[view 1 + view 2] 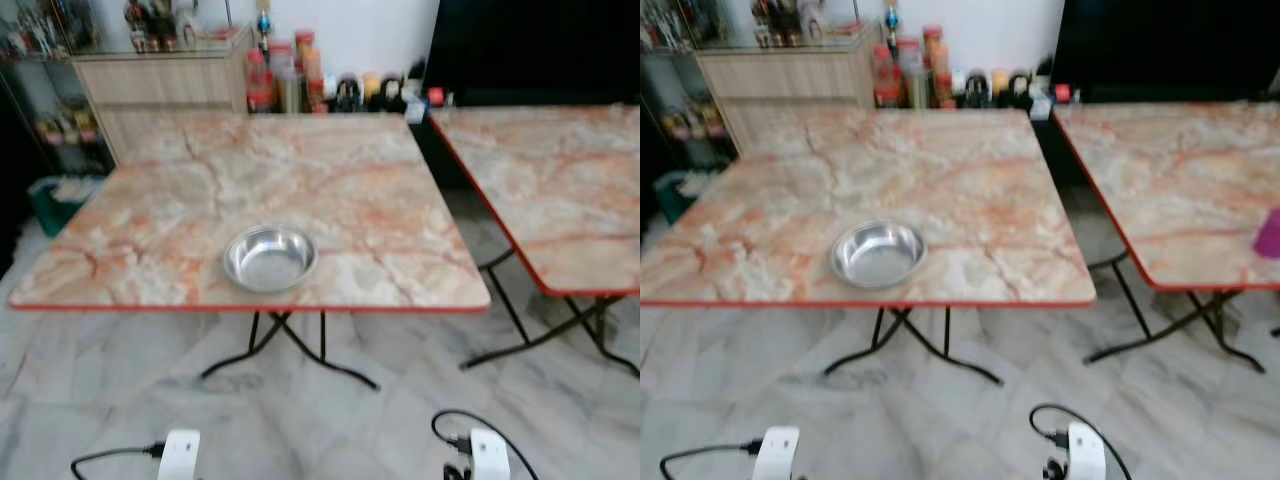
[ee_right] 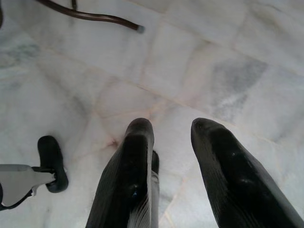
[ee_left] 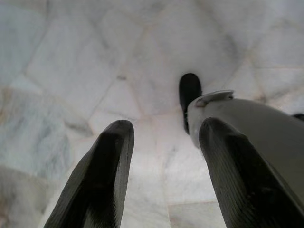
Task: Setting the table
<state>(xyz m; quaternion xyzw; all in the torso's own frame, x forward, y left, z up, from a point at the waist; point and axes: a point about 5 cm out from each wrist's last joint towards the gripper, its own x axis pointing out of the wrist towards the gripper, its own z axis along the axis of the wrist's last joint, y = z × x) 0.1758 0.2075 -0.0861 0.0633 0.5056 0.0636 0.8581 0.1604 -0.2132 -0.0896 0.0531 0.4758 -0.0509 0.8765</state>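
A shiny steel bowl (image 1: 269,257) sits upright near the front edge of a marble-patterned folding table (image 1: 330,170) with a red rim. Both arms hang low at my sides, well short of the table. My left gripper (image 3: 164,130) points down at the pale floor tiles, fingers apart with nothing between them. My right gripper (image 2: 172,127) also hangs over the floor, open and empty. The white wrist ends of both arms (image 1: 180,452) (image 1: 488,452) peek in at the bottom of the eye views.
A second marble-patterned table (image 1: 560,180) stands to the right, a narrow gap between the two, with a pink object (image 1: 1269,233) at its right edge. Black folding legs (image 1: 290,345) spread under the tables. A wooden cabinet (image 1: 165,85) and bottles (image 1: 290,75) line the back wall.
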